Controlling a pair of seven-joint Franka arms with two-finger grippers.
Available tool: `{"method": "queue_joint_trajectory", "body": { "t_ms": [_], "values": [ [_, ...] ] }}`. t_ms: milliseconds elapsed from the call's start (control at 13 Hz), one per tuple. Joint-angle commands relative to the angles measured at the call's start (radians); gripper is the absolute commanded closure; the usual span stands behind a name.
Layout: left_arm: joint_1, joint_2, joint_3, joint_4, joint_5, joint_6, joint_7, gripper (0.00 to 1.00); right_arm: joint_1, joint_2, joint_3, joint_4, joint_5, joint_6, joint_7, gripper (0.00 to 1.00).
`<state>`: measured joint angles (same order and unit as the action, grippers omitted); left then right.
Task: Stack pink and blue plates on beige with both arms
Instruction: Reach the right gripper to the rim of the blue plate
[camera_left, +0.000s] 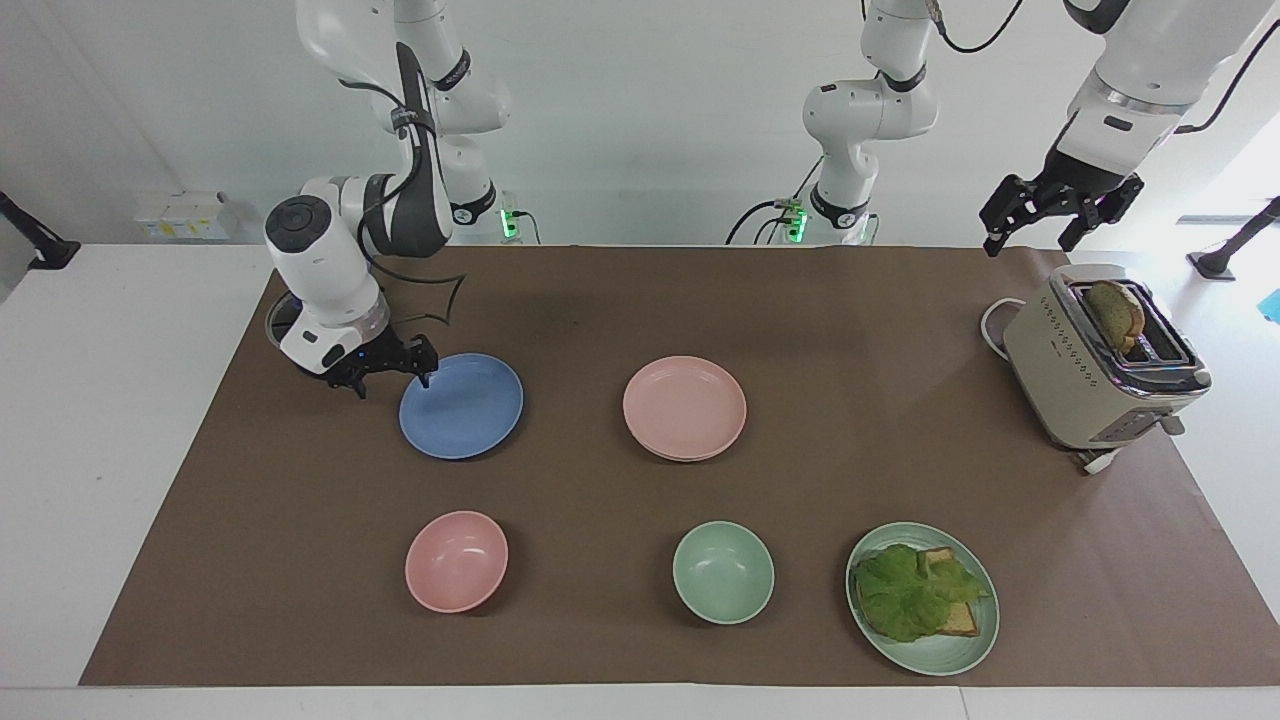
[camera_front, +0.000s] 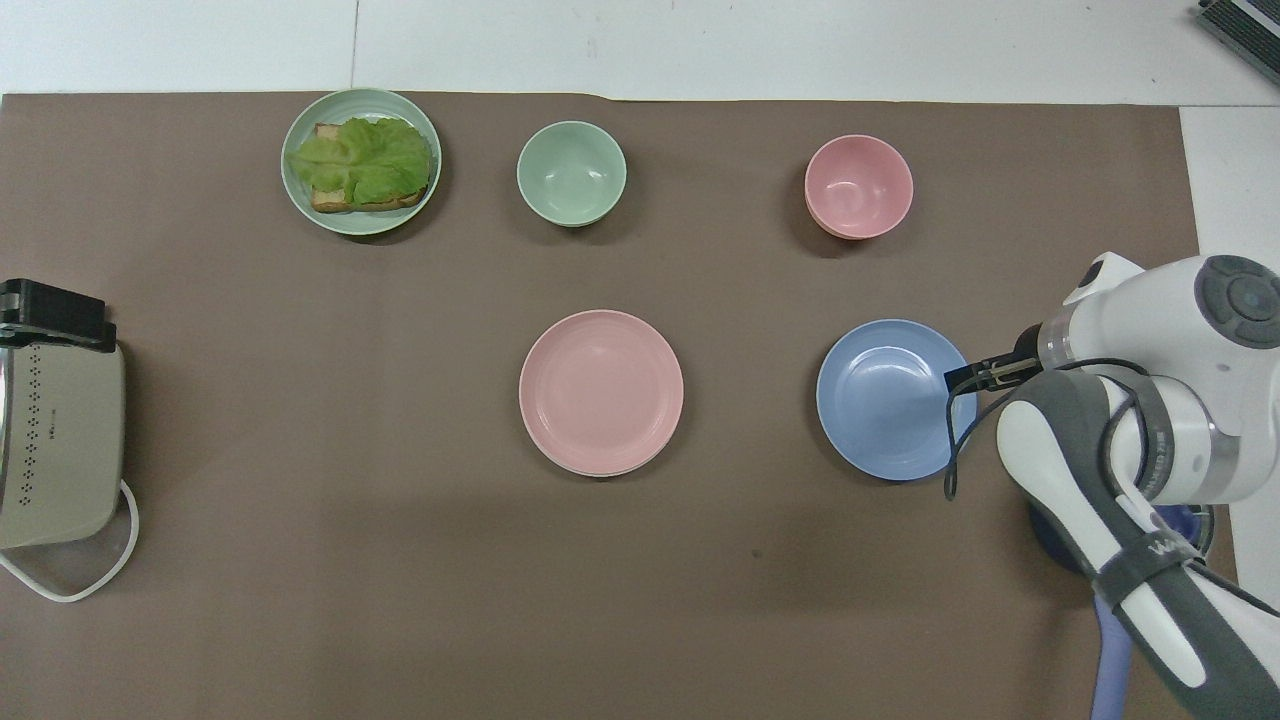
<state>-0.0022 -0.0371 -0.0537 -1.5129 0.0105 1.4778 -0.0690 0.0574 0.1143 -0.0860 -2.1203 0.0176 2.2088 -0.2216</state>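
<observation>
The blue plate (camera_left: 462, 405) (camera_front: 890, 398) lies flat toward the right arm's end of the table. My right gripper (camera_left: 395, 385) (camera_front: 958, 378) is low at that plate's rim, open, with one fingertip over the rim and nothing held. At the table's middle sits the pink plate (camera_left: 685, 405) (camera_front: 600, 390). A thin second rim shows under its edge. The beige plate is otherwise hidden. Up in the air over the table edge by the toaster (camera_left: 1095, 365) (camera_front: 55, 440) hangs my left gripper (camera_left: 1030, 240) (camera_front: 55, 318), open and empty.
A dark pot (camera_left: 280, 322) (camera_front: 1050, 525) stands under the right arm's wrist. Farther from the robots are a pink bowl (camera_left: 456, 560), a green bowl (camera_left: 723, 572) and a green plate (camera_left: 965, 655) with lettuce on toast.
</observation>
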Motion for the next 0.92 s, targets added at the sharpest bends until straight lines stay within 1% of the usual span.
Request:
{"method": "queue_joint_trajectory", "body": {
  "t_ms": [0, 77, 154, 308, 538, 692, 846],
  "values": [
    [0.007, -0.023, -0.003, -0.026, 0.014, 0.004, 0.017, 0.0, -0.022, 0.063, 0.006, -0.02, 0.064, 0.08, -0.048, 0.0],
    [0.007, -0.021, -0.003, -0.026, 0.011, 0.009, 0.015, 0.0, -0.022, 0.094, 0.006, -0.03, 0.086, 0.115, -0.048, 0.0],
    [0.007, -0.021, -0.003, -0.026, 0.009, 0.009, 0.012, 0.0, -0.022, 0.106, 0.006, -0.032, 0.088, 0.132, -0.05, 0.0],
    [0.007, -0.024, -0.003, -0.027, 0.009, -0.008, 0.008, 0.0, -0.025, 0.107, 0.006, -0.033, 0.088, 0.118, -0.074, 0.0],
    [0.005, -0.023, -0.003, -0.026, 0.009, -0.007, 0.006, 0.0, -0.025, 0.108, 0.006, -0.03, 0.088, 0.114, -0.082, 0.59],
    [0.007, -0.023, -0.003, -0.026, 0.009, -0.007, 0.005, 0.0, -0.025, 0.11, 0.006, -0.024, 0.088, 0.107, -0.07, 1.0],
    [0.005, -0.023, -0.003, -0.026, 0.009, -0.007, 0.006, 0.0, -0.025, 0.116, 0.006, -0.017, 0.09, 0.107, -0.064, 1.0]
  ]
}}
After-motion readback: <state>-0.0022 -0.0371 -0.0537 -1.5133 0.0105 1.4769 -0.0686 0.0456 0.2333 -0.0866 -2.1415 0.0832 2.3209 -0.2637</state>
